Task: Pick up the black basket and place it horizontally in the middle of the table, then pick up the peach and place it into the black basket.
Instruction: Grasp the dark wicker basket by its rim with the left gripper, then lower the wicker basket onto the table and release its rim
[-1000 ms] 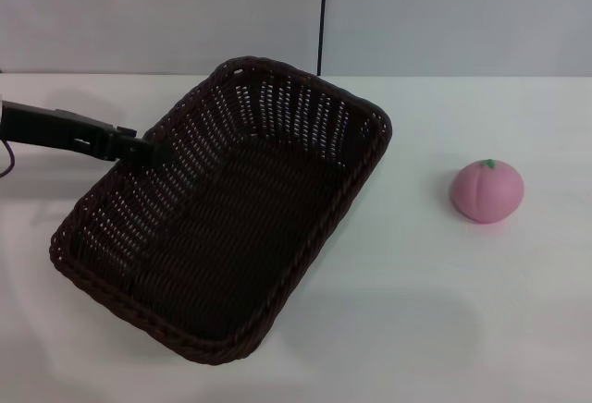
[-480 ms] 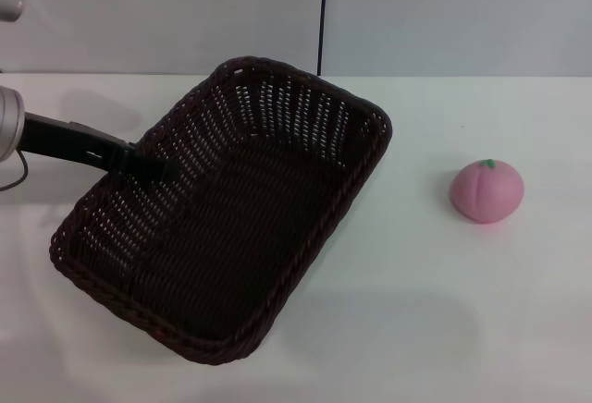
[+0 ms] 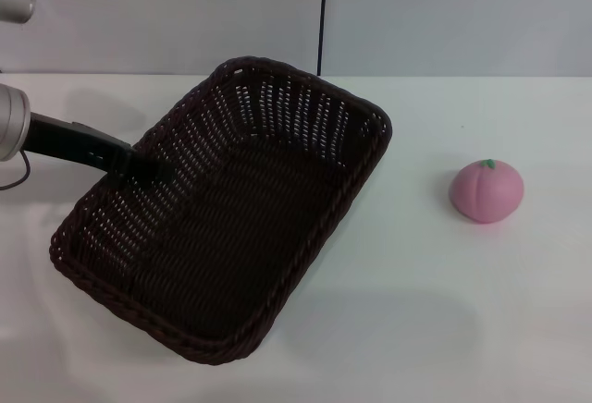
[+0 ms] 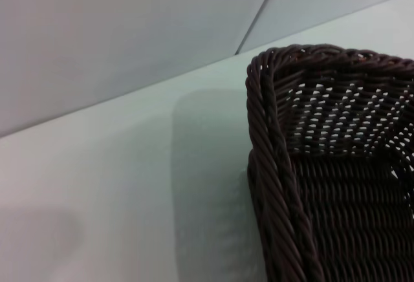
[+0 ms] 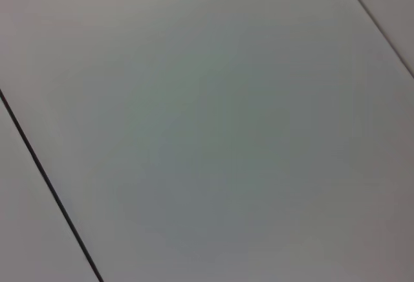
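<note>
On the white table point(image 3: 444, 311), the black basket point(image 3: 231, 218) is sitting at a slant, its long axis running from near left to far right, well left of centre. It is showing a rectangular shape with rounded corners, a thick braided rim twisting like rope, and slotted openwork sides letting pale light through in rows of small gaps; the floor inside is closely woven and very dark. The left gripper point(image 3: 148, 164) is reaching in from the left edge on a black, slim stem behind a silver cylindrical arm section, and its tip is meeting the basket's left long rim about halfway along. Its dark fingers are merging with the dark weave there, so whether they are spread or clamped on the rim is something I cannot tell.

In the left wrist view, 1 rounded corner of the basket point(image 4: 304, 165) is filling the frame's side, the braid glossy and coarse, the smooth tabletop point(image 4: 129, 185) beside it carrying a soft shadow.

Over to the right, the peach point(image 3: 487, 191) is resting alone on the table, well apart from the basket: small, round, matte pink, with 1 tiny green stem tip on top.

The right wrist view is showing only pale flat panels crossed by dark seams.
</note>
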`<state>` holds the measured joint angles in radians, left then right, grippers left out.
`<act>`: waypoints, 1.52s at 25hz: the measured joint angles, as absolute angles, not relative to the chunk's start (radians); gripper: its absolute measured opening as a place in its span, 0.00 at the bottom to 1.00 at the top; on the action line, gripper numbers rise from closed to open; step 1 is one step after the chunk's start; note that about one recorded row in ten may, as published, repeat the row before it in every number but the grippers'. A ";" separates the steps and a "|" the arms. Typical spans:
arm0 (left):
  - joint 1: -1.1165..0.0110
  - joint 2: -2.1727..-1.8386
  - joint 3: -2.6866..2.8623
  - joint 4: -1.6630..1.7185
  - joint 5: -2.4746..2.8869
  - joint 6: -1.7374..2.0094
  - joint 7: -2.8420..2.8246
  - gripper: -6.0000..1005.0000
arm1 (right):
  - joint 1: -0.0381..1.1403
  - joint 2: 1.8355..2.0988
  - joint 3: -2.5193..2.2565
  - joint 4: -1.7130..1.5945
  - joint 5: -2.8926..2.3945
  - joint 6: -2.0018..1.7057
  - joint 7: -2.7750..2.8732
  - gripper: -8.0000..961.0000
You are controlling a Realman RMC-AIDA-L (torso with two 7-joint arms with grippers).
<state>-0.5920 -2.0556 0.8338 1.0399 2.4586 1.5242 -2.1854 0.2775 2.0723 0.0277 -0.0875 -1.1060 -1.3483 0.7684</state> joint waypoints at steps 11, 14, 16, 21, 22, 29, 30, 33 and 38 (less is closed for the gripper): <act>-0.592 -2.056 0.858 1.045 2.463 1.525 -2.169 0.30 | 0.280 2.073 0.041 -0.087 -1.106 -1.341 0.769 0.73; -0.594 -2.055 0.858 1.045 2.461 1.531 -2.172 0.22 | 0.280 2.073 0.041 -0.087 -1.106 -1.341 0.769 0.73; -0.598 -2.055 0.859 1.045 2.462 1.542 -2.172 0.20 | 0.281 2.072 0.041 -0.087 -1.106 -1.340 0.769 0.73; -0.597 -2.055 0.853 1.049 2.441 1.534 -2.141 0.20 | 0.283 2.071 0.041 -0.087 -1.106 -1.339 0.769 0.73; -0.597 -2.055 0.852 1.049 2.438 1.534 -2.135 0.20 | 0.284 2.071 0.041 -0.086 -1.106 -1.339 0.769 0.73; -0.591 -2.053 0.804 1.050 2.369 1.536 -2.074 0.20 | 0.284 2.072 0.041 -0.082 -1.106 -1.338 0.769 0.73; -0.591 -2.053 0.804 1.050 2.369 1.536 -2.074 0.20 | 0.283 2.072 0.041 -0.082 -1.106 -1.338 0.769 0.73; -0.579 -2.053 0.768 1.051 2.297 1.561 -1.997 0.21 | 0.280 2.072 0.045 -0.083 -1.106 -1.338 0.769 0.73; -0.552 -2.045 0.762 1.049 2.166 1.596 -1.905 0.22 | 0.278 2.073 0.051 -0.081 -1.106 -1.337 0.769 0.73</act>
<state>-0.5522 -2.0447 0.7620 1.0494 2.1656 1.5961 -1.9050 0.2777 2.0725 0.0515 -0.0815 -1.1060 -1.3375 0.7685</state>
